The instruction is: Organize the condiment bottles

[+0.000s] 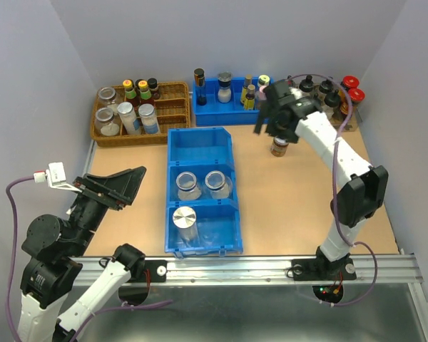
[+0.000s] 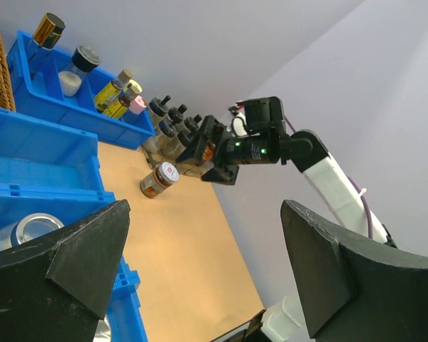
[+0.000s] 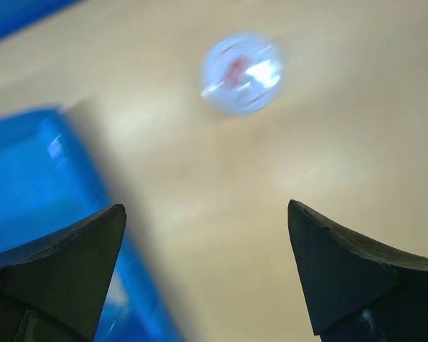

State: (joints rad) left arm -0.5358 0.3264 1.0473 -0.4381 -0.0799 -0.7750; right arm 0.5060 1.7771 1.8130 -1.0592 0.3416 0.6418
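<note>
Right arm poised over the last jar: we see the right end effector (image 1: 272, 132) hovering just above a small jar with a red-and-white top (image 1: 279, 147), its fingers spread wide and gripping nothing. The jar stands upright on the wooden surface (image 1: 307, 206), to the right of the blue bin (image 1: 200, 146) and apart from it. The right wrist view is blurred, but there we look down on the jar's top beyond the parted fingertips.

In the bin's middle compartment a clear jar (image 1: 188, 185) sits beside a second clear jar (image 1: 217, 183). The near compartment holds a jar with a silver lid (image 1: 185, 218).

The left end effector (image 1: 121, 187) hangs left of the bin, its fingers likewise wide apart and empty. Along the back stand a wicker basket (image 1: 143, 140) and a blue tray (image 1: 228, 112) of other bottles.
</note>
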